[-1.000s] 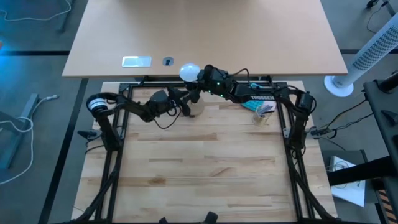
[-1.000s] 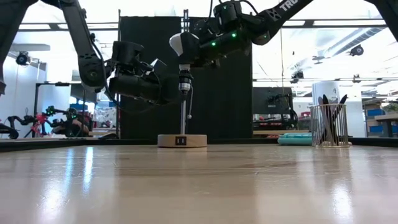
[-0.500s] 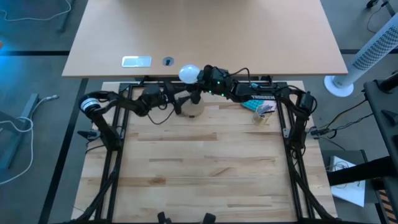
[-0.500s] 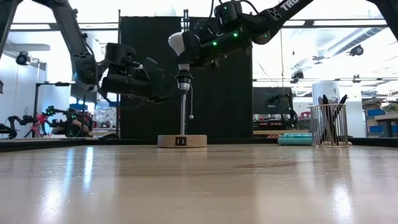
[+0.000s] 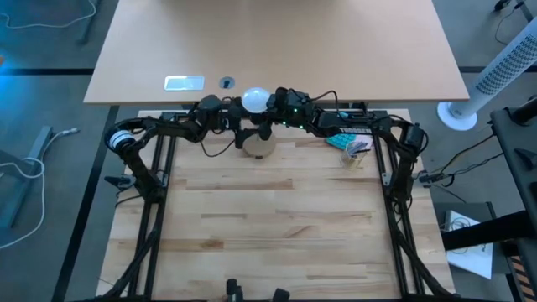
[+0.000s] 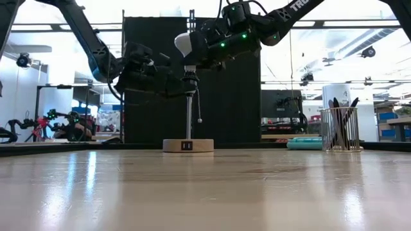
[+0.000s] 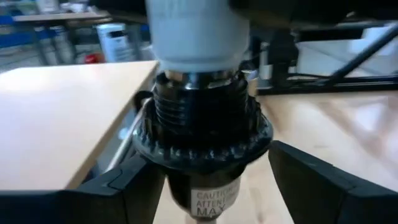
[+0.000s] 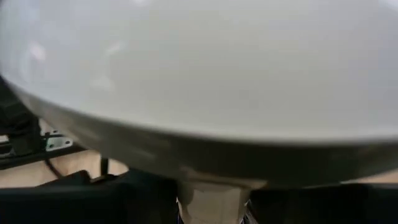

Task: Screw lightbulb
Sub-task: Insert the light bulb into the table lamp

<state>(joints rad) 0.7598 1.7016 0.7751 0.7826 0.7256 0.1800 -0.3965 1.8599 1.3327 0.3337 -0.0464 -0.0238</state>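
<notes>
I am working at the far edge of the desk [image 5: 277, 218] with both arms meeting above the lamp stand. My right tool [image 6: 192, 48] is gripping the bulb [image 5: 255, 98] by its narrow neck, reaching in from the right. The white globe is tilting toward the left arm's side and away from the desk's near edge, and in the right wrist view the globe [image 8: 199, 68] is filling nearly the whole frame, with my two dark fingers closed on the pale neck below it.

The bulb's base is sitting on top of the black socket [image 7: 202, 134], where a ring of metal thread is showing just above the socket's ribbed collar. The socket is standing on a thin upright rod [image 6: 188, 119] rising from the round wooden base [image 6: 187, 145] near the desk's back edge. A small pull cord is hanging just beside the rod.

My left tool [image 7: 205, 174] is coming in from the left at socket height. Its fingers [image 7: 317, 183] are spread to either side of the socket below the collar, with a gap showing on both sides, so it is open and gripping nothing.

A wire basket [image 6: 339, 129] of dark utensils is standing well apart, off toward the right arm's side.
</notes>
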